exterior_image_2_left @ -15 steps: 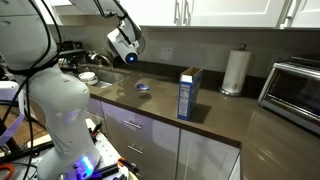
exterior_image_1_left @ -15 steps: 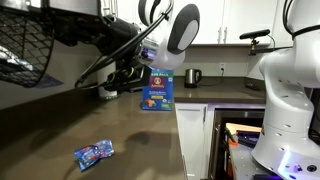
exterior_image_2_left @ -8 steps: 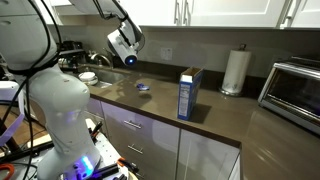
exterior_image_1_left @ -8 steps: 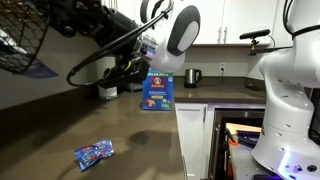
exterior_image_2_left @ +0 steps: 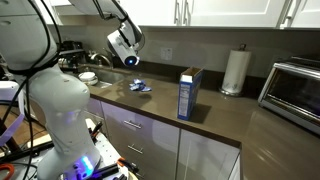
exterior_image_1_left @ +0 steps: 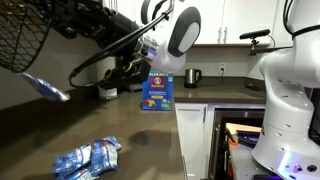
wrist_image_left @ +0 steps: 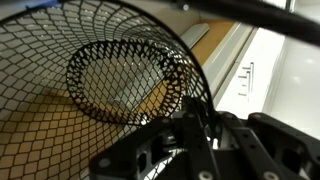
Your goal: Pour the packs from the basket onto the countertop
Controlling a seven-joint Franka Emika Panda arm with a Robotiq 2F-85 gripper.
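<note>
The black wire-mesh basket (exterior_image_1_left: pixel 25 40) hangs tipped over high above the countertop (exterior_image_1_left: pixel 140 140). In the wrist view my gripper (wrist_image_left: pixel 190 128) is shut on the basket's rim (wrist_image_left: pixel 192 80), and no packs show inside the mesh. One blue pack (exterior_image_1_left: pixel 46 88) is in mid-air just below the basket's mouth. Several blue packs (exterior_image_1_left: pixel 87 159) lie heaped on the countertop beneath it. In an exterior view they show as a small blue pile (exterior_image_2_left: pixel 140 87) below my gripper (exterior_image_2_left: pixel 122 45).
A tall blue-and-green box (exterior_image_1_left: pixel 157 88) (exterior_image_2_left: pixel 189 93) stands upright on the counter. A paper towel roll (exterior_image_2_left: pixel 235 70) and a toaster oven (exterior_image_2_left: pixel 296 90) sit farther along. A metal kettle (exterior_image_1_left: pixel 194 76) stands by the wall. A white robot body (exterior_image_1_left: pixel 285 90) fills one side.
More packs have dropped out of the tipped basket. The single pack on the countertop has become a heap, and another pack is falling. The arm has barely moved.
</note>
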